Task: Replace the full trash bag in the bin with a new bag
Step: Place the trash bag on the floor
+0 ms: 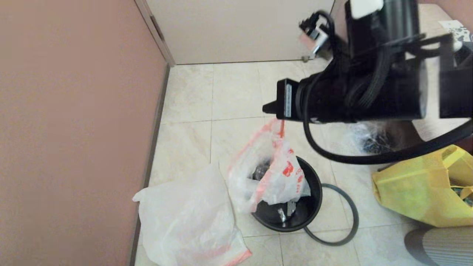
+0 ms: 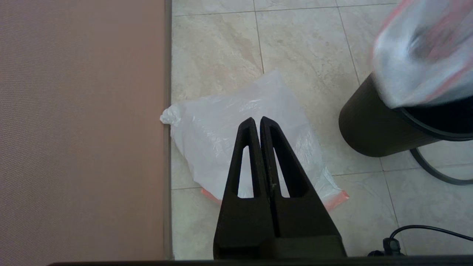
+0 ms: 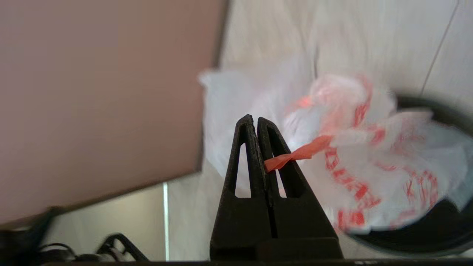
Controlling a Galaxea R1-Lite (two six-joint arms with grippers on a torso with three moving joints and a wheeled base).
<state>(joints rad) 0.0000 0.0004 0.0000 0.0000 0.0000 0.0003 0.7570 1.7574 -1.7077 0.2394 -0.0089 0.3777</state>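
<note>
The full trash bag, white with red-orange print, hangs stretched above the black bin, its lower part still inside the bin's mouth. My right gripper is shut on the bag's orange handle loop; the right arm reaches across above the bin. The new bag, milky white with a pink-orange edge, lies flat on the floor left of the bin, by the wall. My left gripper hovers over the new bag, shut and holding nothing. The left gripper is outside the head view.
The grey hoop lies on the tiles beside the bin's right side. A yellow fabric tote and a clear bag with dark contents sit to the right. A pink wall bounds the left; a door closes the far side.
</note>
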